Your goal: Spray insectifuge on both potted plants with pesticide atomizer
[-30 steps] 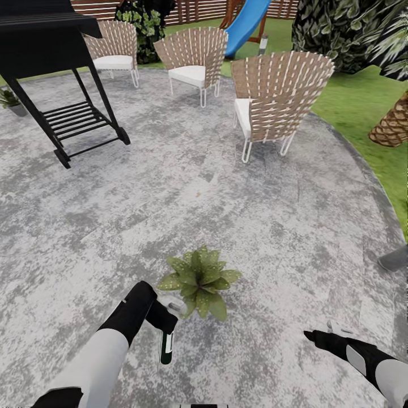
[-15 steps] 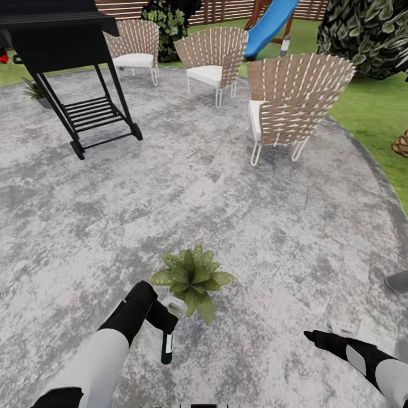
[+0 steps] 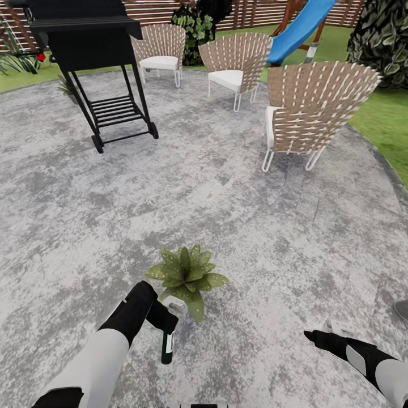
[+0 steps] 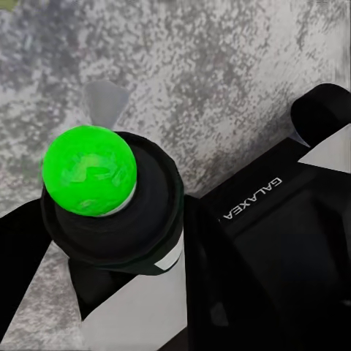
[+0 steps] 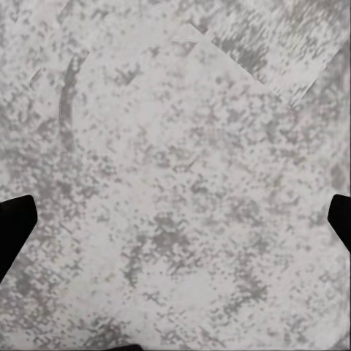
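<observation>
One left claw (image 3: 164, 323) clamps pesticide atomizer (image 3: 166, 347).

Potted plant (image 3: 186, 279) before wicker chairs (image 3: 309, 116)

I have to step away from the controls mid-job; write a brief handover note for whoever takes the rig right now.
Left gripper: shut on the slim dark-green pesticide atomizer bottle with a white label, which hangs downward beside the plant.
Right gripper: open and empty, above bare mottled-grey patio paving.
Plants: one low green leafy rosette in a small grey pot sits just ahead of the left gripper. A second potted plant stands far off at the patio edge behind the black metal grill stand.
Done: atomizer picked up.
Left: whether the near plant is covered cannot be told; pale specks are visible. Check it, then spray the far plant.
</observation>
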